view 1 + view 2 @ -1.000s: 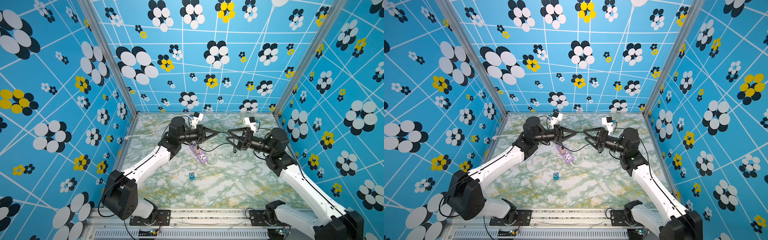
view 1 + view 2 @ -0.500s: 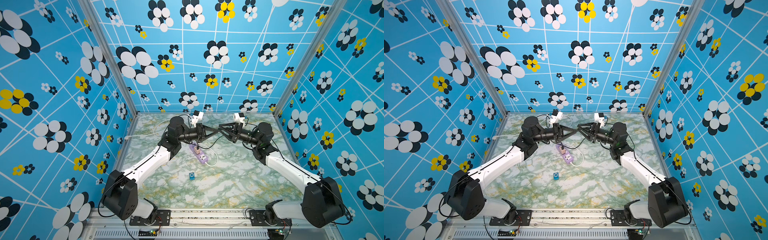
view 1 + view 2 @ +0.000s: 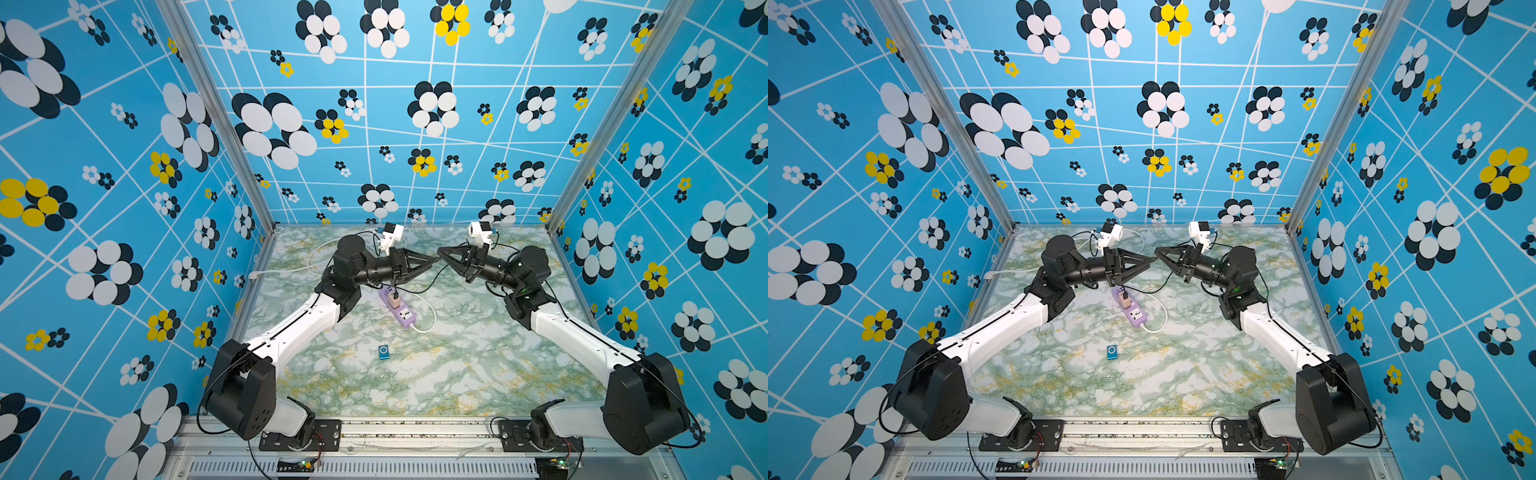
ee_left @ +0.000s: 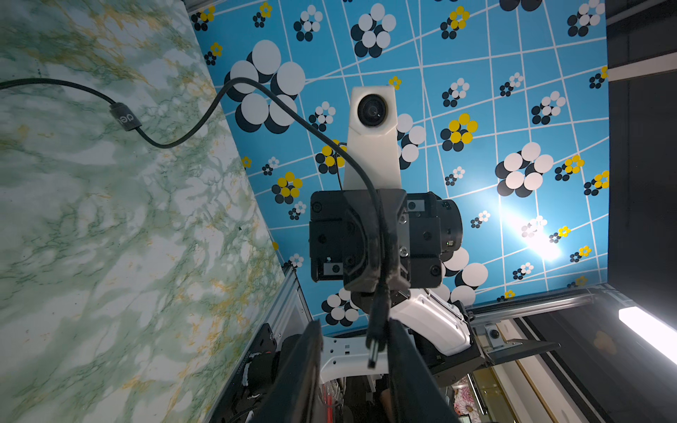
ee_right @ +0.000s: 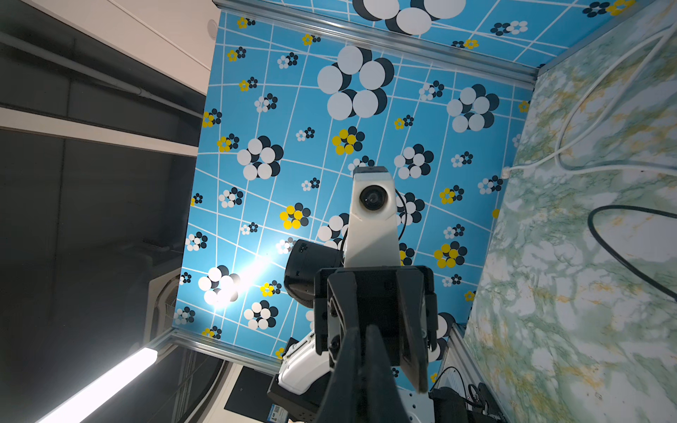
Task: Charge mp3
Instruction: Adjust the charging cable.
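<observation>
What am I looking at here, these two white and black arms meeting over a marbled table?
These are two robot arms with pincer grippers. The two wide pictures come from two cameras high above; the other two come from cameras on the wrists. On the green marbled table lie a tiny teal-blue mp3 player and a lilac power strip with a pinkish cube charger plugged in. The right gripper appears shut on a thin black cable behind its plug. The left gripper stands open around that plug.
</observation>
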Tool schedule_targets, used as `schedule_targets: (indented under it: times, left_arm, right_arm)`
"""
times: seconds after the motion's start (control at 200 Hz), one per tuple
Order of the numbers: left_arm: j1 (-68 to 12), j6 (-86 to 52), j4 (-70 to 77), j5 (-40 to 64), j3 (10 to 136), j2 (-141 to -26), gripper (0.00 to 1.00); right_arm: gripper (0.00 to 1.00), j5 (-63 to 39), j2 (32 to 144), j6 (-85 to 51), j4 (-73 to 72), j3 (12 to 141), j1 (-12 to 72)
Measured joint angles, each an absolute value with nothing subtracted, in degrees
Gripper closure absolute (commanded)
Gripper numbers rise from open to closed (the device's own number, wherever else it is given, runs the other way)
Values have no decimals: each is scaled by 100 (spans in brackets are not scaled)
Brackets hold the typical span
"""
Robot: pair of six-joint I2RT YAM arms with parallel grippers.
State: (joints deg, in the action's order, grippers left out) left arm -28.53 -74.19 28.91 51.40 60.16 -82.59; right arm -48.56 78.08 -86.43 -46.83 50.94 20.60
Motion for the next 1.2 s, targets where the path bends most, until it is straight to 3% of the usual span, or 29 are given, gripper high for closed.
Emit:
schedule_targets:
  times: [0.405, 0.545, 0.67, 0.785, 0.865, 1.199]
  left_arm:
    - [-2775, -7730, 3326, 5186, 5852, -8180, 82]
    - [-2775, -7935, 3599, 5251, 5854, -8289, 100]
    - [-2775, -8138, 3929, 5319, 5857, -8429, 100]
    - [-2775, -8215, 4064, 5360, 5857, -8510, 100]
    - [-2775, -8252, 4075, 5378, 5857, -8543, 100]
    - [-2709, -8200, 4018, 5470, 5933, -8582, 100]
  right_arm:
    - [96, -4853, 7872, -8641, -4720, 5094, 2060]
    - [94, -4847, 7883, -8641, -4713, 5094, 2060]
    - [91, -4807, 7894, -8641, -4713, 5094, 2036]
    - [64, -4821, 7898, -8608, -4703, 5096, 2029]
    - [53, -4856, 7920, -8630, -4716, 5096, 2053]
    - [72, -5201, 7948, -8355, -4265, 5315, 2104]
